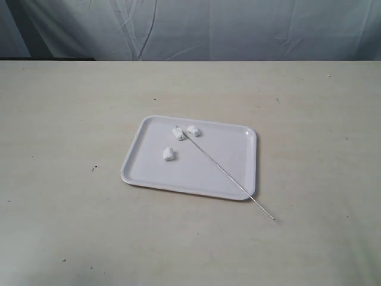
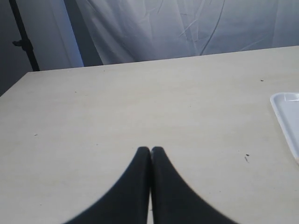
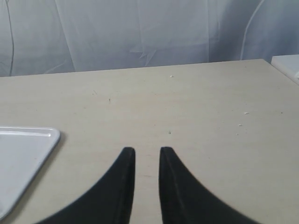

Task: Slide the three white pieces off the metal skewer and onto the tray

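Observation:
The white tray (image 1: pixel 238 167) lies mid-table in the exterior view. Three white pieces rest on it: one (image 1: pixel 178 134) and another (image 1: pixel 193 130) near the far rim, a third (image 1: pixel 169 154) lower left. The thin metal skewer (image 1: pixel 226 173) lies diagonally across the tray, its tip between the two far pieces and its other end out past the near right corner on the table. No arm shows in the exterior view. My left gripper (image 2: pixel 151 150) is shut on nothing above bare table, a tray corner (image 2: pixel 286 112) to one side. My right gripper (image 3: pixel 147 151) is slightly open and empty, beside the tray corner (image 3: pixel 28 154).
A pale grey curtain (image 1: pixel 190 27) hangs behind the beige table (image 1: pixel 71 119). A dark stand (image 2: pixel 23 42) stands off the table's far corner in the left wrist view. A white object's edge (image 3: pixel 287 65) shows at the table's far side in the right wrist view.

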